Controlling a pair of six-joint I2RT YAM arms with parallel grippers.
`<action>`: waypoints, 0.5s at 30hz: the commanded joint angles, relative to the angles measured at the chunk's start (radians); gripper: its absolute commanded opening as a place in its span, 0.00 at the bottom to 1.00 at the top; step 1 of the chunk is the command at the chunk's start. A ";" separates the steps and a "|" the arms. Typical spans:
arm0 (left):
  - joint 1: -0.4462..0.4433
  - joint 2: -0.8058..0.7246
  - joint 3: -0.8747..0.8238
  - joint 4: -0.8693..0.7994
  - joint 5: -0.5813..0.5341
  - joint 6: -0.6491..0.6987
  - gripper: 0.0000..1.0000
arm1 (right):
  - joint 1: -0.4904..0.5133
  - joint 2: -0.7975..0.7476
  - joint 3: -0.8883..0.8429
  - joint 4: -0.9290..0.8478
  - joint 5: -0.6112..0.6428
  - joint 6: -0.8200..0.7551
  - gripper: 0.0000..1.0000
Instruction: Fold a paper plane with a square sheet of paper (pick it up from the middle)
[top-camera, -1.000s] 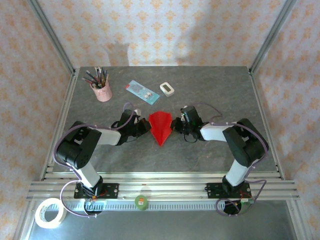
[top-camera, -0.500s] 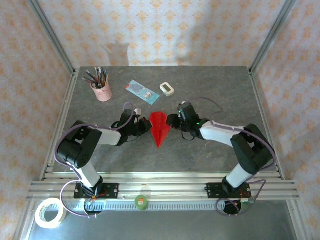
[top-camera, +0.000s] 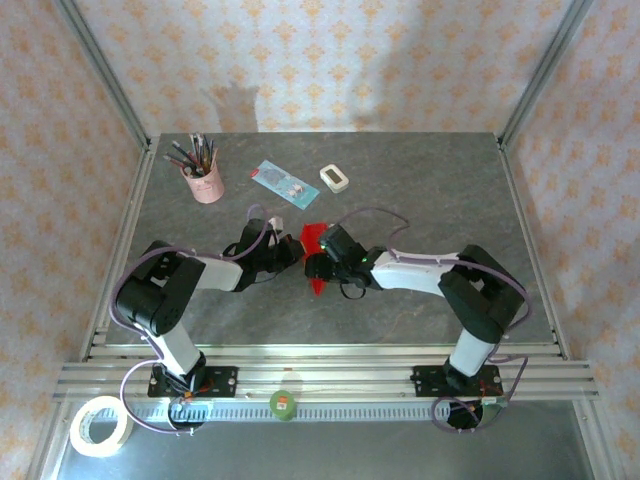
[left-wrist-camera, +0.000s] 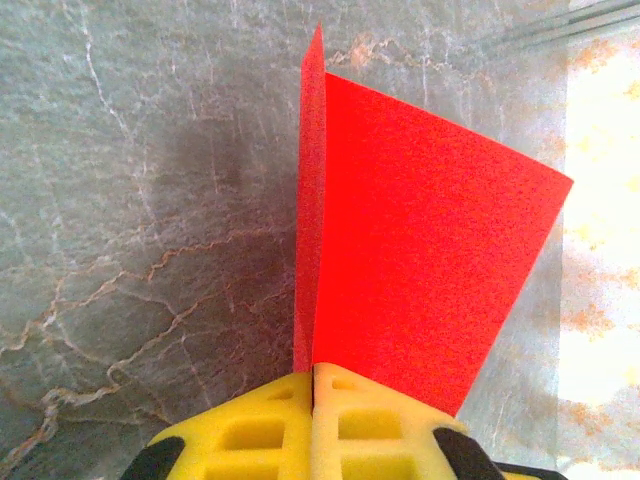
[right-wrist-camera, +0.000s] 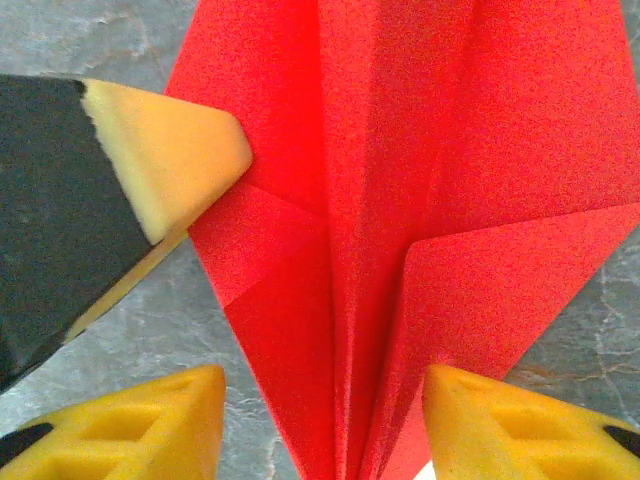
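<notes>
Red plane (left-wrist-camera: 420, 270) lies mid-way across the desk (top-camera: 420, 190), its centre fold clamped in the left hand (left-wrist-camera: 313, 385). The right hand (right-wrist-camera: 325, 390) straddles it, fingers (right-wrist-camera: 150, 420) apart. Closing off-centre could crumple a wing or tug the paper from the left grip.

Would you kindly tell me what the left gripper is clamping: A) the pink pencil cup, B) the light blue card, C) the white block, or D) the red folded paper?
D: the left wrist view shows the left gripper shut on the red folded paper.
</notes>
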 joint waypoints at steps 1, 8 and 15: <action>-0.002 0.020 -0.009 0.031 0.024 0.004 0.05 | 0.004 0.026 0.035 -0.036 0.047 0.005 0.55; -0.003 0.026 -0.005 0.029 0.032 0.007 0.05 | 0.004 0.057 0.059 -0.049 0.045 -0.019 0.54; -0.002 0.027 -0.002 0.022 0.030 0.007 0.05 | 0.004 0.071 0.083 -0.103 0.105 -0.003 0.39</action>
